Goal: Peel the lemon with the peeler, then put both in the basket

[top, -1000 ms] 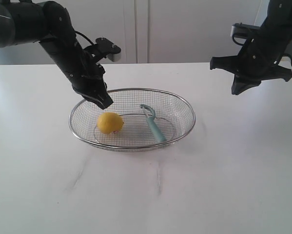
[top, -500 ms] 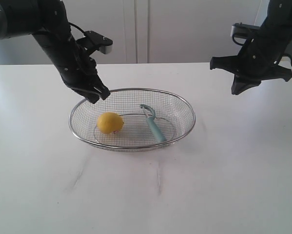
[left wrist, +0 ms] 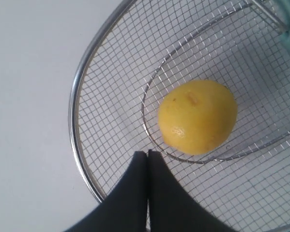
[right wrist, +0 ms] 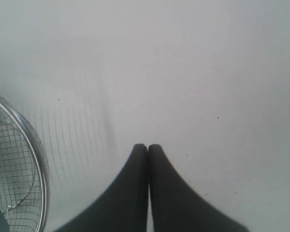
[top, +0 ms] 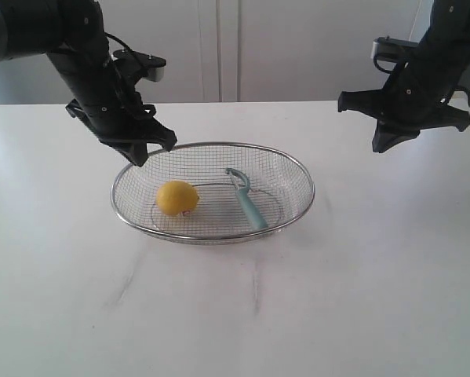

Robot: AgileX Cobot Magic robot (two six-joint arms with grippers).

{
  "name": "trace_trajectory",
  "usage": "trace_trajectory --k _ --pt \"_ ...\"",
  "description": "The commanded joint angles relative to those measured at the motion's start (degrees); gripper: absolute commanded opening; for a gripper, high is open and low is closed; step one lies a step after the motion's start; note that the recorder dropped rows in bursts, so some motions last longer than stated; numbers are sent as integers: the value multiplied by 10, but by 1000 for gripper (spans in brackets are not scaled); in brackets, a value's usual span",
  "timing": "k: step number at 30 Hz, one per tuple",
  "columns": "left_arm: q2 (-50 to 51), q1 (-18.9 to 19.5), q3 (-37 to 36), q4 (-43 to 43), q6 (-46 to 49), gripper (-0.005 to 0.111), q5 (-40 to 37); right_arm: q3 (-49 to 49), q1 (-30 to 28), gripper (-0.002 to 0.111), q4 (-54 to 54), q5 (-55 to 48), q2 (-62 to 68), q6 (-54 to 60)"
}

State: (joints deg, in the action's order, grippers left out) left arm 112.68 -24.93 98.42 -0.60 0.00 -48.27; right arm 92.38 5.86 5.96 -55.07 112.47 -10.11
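Exterior view: the lemon (top: pixel 176 197) (seemingly unpeeled) lay in the basket (top: pixel 219 144), nine o'clock from the peeler (top: pixel 248 201); left gripper (left wrist: pixel 147 159) and right gripper (right wrist: pixel 147 150) were closed, empty.

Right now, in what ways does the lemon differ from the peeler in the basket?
Shape: the lemon is round and compact, the peeler is slim and long. Colour: the lemon is bright yellow, the peeler pale teal with a metal head. Place: the lemon lies left of the peeler in the exterior view. Shared: both rest inside the basket, apart from each other.
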Motion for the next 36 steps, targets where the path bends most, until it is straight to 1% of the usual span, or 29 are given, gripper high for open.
trace_trajectory --k 1,10,14,22,27,32,36 --pt "-8 9 3 -4 -17 0 -26 2 -3 0 -3 3 -7 -2" --pt "-8 9 3 3 -42 0 -28 2 -3 0 -3 3 -7 -2" --pt "-8 9 3 6 -48 0 -41 2 -3 0 -3 3 -7 -2" --pt "-8 11 3 92 -91 0 -79 2 -3 0 -3 3 -7 -2" --pt "-8 35 3 90 -92 0 -97 2 -3 0 -3 3 -7 -2" --pt "-8 78 3 48 -92 0 -109 2 -3 0 -3 3 -7 -2" --pt "-8 99 3 28 -92 0 -115 2 -3 0 -3 3 -7 -2"
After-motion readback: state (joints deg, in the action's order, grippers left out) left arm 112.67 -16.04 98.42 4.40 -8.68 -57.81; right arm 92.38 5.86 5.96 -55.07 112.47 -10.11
